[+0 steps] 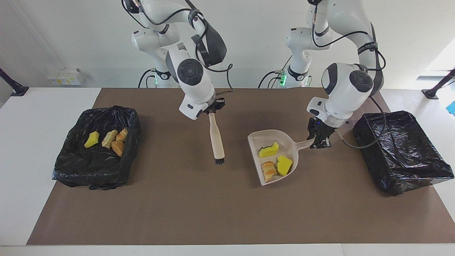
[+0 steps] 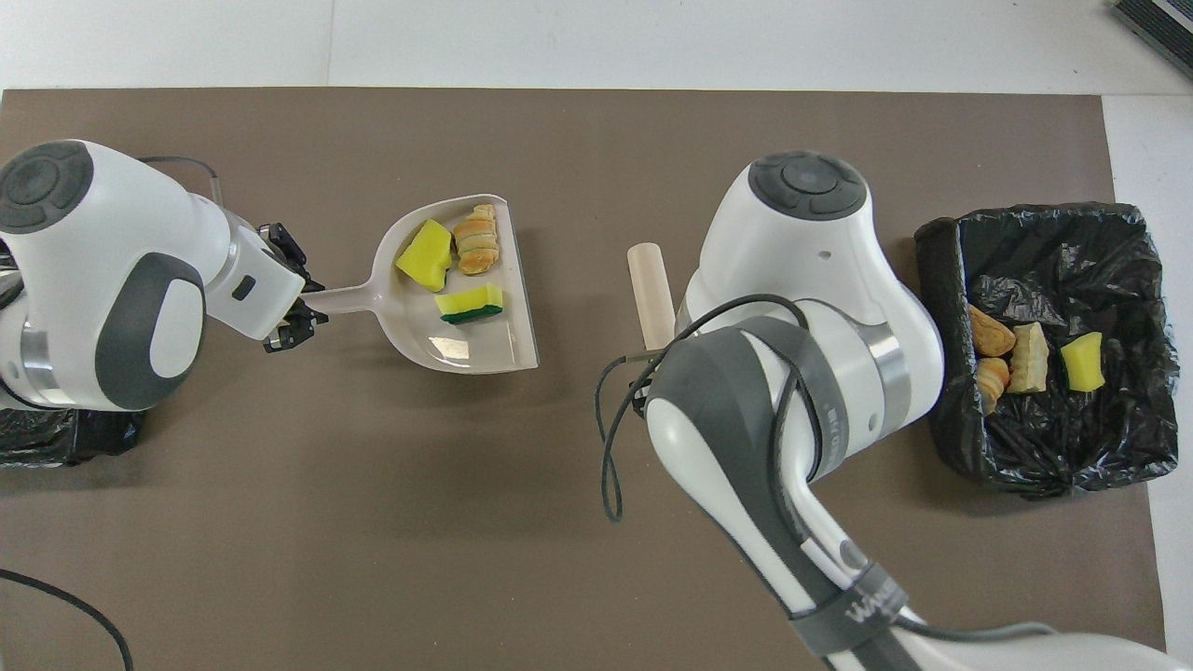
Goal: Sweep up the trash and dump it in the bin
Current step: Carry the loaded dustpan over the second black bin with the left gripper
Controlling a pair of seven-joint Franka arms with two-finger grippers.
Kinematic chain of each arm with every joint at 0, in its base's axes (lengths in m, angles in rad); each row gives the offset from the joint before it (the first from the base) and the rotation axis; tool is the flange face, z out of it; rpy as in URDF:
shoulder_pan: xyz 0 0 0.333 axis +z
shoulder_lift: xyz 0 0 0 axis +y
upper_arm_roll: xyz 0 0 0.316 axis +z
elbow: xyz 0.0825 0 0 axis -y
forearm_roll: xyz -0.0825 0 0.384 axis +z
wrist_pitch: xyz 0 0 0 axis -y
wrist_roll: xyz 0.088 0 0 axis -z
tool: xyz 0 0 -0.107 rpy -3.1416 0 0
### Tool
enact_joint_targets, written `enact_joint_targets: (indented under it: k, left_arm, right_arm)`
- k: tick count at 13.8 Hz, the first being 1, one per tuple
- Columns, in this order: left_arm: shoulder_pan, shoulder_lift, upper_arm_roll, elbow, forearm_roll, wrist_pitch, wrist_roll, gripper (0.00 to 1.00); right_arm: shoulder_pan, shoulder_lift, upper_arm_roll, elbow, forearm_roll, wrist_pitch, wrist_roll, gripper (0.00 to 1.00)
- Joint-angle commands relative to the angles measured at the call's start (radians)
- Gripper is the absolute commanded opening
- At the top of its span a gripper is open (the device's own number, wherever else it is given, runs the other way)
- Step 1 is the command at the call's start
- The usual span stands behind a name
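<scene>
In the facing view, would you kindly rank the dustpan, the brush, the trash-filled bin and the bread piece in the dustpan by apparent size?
1. Trash-filled bin
2. Dustpan
3. Brush, longer than the pan is wide but much slimmer
4. Bread piece

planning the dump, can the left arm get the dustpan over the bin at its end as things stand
Probably yes. The left tool is shut on the dustpan handle, the pan is lifted with three scraps in it, and only bare mat lies between it and the black-lined bin at the left arm's end.
</scene>
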Motion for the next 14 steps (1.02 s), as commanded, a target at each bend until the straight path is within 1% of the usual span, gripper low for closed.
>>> enact_joint_targets:
  k: [1,2,3,4,5,6,8,10,11,12,14]
  left_arm:
    - [0.031,-0.009,-0.009,0.005,-0.039,-0.029,0.071,0.00]
    - [0.067,-0.008,-0.009,0.008,-0.072,-0.031,0.124,0.00]
    - [0.076,-0.008,-0.006,0.017,-0.085,-0.049,0.163,0.00]
    - [0.103,-0.008,-0.004,0.040,-0.085,-0.075,0.183,0.00]
    - [0.130,-0.005,-0.004,0.066,-0.085,-0.106,0.209,0.00]
    - [0.146,-0.001,-0.003,0.101,-0.085,-0.141,0.236,0.00]
    - [0.229,0.008,-0.003,0.152,-0.082,-0.202,0.307,0.00]
    - [0.324,0.017,-0.006,0.188,-0.080,-0.248,0.416,0.00]
    - [0.376,0.026,-0.006,0.210,-0.080,-0.274,0.486,0.00]
    - [0.425,0.029,-0.006,0.221,-0.079,-0.291,0.558,0.00]
    - [0.510,0.031,-0.006,0.230,-0.073,-0.301,0.664,0.00]
  right_arm:
    - [0.082,-0.145,0.003,-0.218,0.007,0.072,0.150,0.00]
    - [0.122,-0.198,0.005,-0.308,0.033,0.136,0.198,0.00]
    - [0.180,-0.255,0.005,-0.399,0.046,0.206,0.227,0.00]
    - [0.205,-0.300,0.005,-0.469,0.049,0.231,0.246,0.00]
    - [0.214,-0.326,0.006,-0.511,0.058,0.241,0.261,0.00]
    - [0.260,-0.326,0.009,-0.537,0.072,0.271,0.276,0.00]
    - [0.288,-0.309,0.011,-0.600,0.079,0.450,0.332,0.00]
    - [0.297,-0.270,0.014,-0.602,0.093,0.487,0.338,0.00]
    - [0.344,-0.241,0.014,-0.605,0.118,0.530,0.364,0.00]
    - [0.357,-0.219,0.014,-0.610,0.122,0.579,0.388,0.00]
    - [0.358,-0.208,0.014,-0.610,0.124,0.600,0.367,0.00]
